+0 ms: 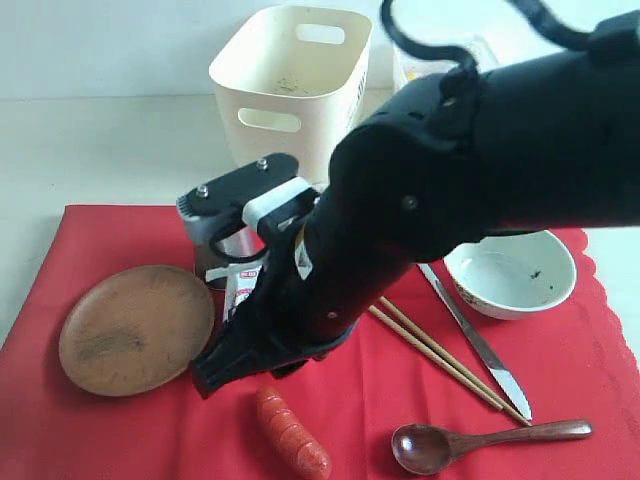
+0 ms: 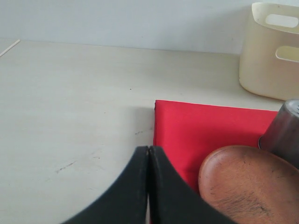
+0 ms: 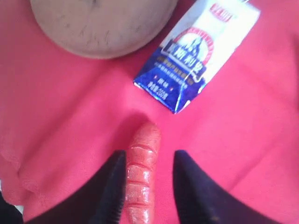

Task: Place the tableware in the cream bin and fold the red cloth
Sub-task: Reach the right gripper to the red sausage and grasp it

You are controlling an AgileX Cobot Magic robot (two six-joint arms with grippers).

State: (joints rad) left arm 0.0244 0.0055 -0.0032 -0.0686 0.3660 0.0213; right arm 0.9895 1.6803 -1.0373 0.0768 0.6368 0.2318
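Observation:
The cream bin (image 1: 290, 85) stands behind the red cloth (image 1: 560, 370). On the cloth lie the wooden plate (image 1: 137, 328), the steel cup (image 1: 228, 245) half hidden by my right arm, the bowl (image 1: 510, 275), the chopsticks (image 1: 440, 355), the knife (image 1: 478, 345) and the spoon (image 1: 480, 440). My right gripper (image 3: 149, 156) is open and hovers above the sausage (image 3: 142, 172), with neither finger against it. My left gripper (image 2: 148, 150) is shut on nothing, over bare table by the cloth's corner (image 2: 161, 105), near the plate (image 2: 247, 182) and cup (image 2: 282, 130). It is outside the exterior view.
A small milk carton (image 3: 198, 56) lies beside the plate (image 3: 103, 23), just past the sausage (image 1: 292, 432). My right arm (image 1: 450, 180) covers the cloth's middle in the exterior view. Pale tabletop (image 2: 70, 102) stretches left of the cloth.

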